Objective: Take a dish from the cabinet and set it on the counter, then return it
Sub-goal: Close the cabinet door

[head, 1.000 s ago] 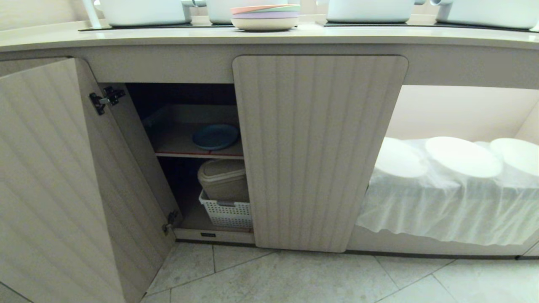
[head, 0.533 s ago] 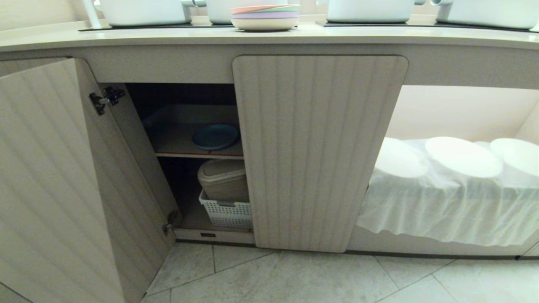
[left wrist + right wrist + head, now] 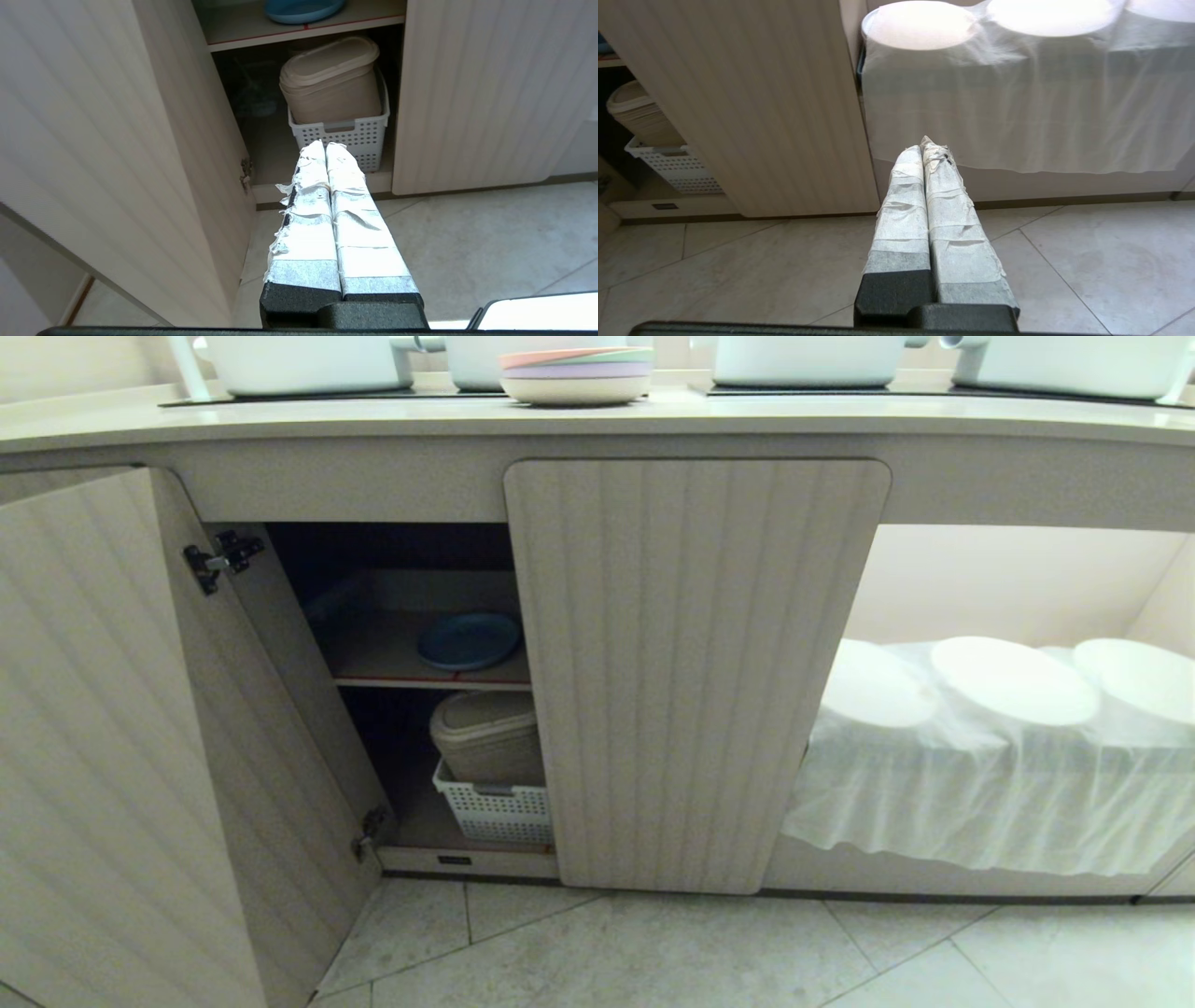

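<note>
The round light-blue dish (image 3: pixel 469 641) lies flat on the cabinet (image 3: pixel 695 672) shelf; both tools closed, empty.

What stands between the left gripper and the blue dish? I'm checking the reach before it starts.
Nothing visible does. The dish lies on the upper shelf of the cabinet, whose left door is swung open. The left gripper, shut, sits low, facing the basket beneath that shelf, so it must rise first.

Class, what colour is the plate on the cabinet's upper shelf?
Light blue; the plate shows best in the head view.
</note>
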